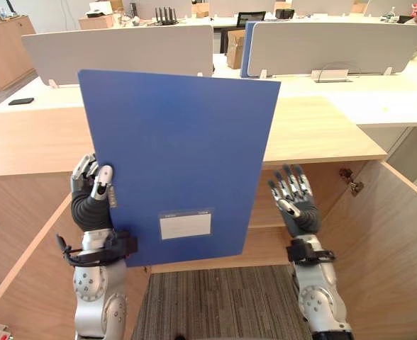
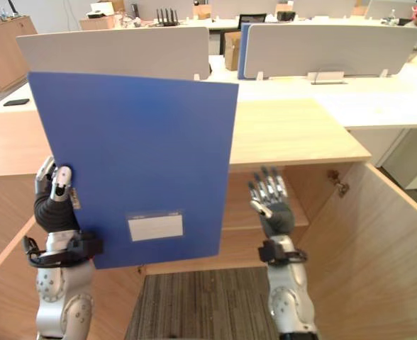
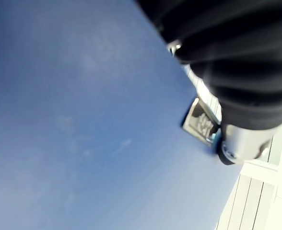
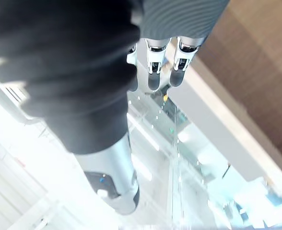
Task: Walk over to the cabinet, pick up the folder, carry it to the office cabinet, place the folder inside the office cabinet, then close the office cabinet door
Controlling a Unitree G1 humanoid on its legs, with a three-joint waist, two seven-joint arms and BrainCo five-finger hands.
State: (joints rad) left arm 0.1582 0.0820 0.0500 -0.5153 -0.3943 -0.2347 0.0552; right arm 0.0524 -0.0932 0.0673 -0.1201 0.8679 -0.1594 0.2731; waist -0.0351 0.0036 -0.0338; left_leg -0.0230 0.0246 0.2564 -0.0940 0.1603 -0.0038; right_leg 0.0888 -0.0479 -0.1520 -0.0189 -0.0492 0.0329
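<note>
Holding a blue folder (image 1: 180, 156) upright, clear of the counter (image 1: 315, 131) and in front of the open office cabinet (image 1: 329, 205). Flat, stiff and rectangular, with a smooth matte face and sharp corners. Carries a small white label (image 1: 185, 225) low on the front. Clamped at its lower left edge by the left hand (image 1: 91, 191), with the thumb laid across the blue face and the fingers curled behind. Raised to the right of the folder and apart from it, the right hand (image 1: 293, 198), with silver, dark-tipped fingers straight and spread, holding nothing. Behind, pale wood-grain board on the counter top and the cabinet walls, with both doors swung outward and a small metal hinge (image 1: 350, 180) inside the right door (image 1: 389, 248). Below, ribbed grey-brown carpet (image 1: 215, 304). Farther back, smooth grey partition panels (image 1: 123, 49) with rounded corners, standing on white desks.
</note>
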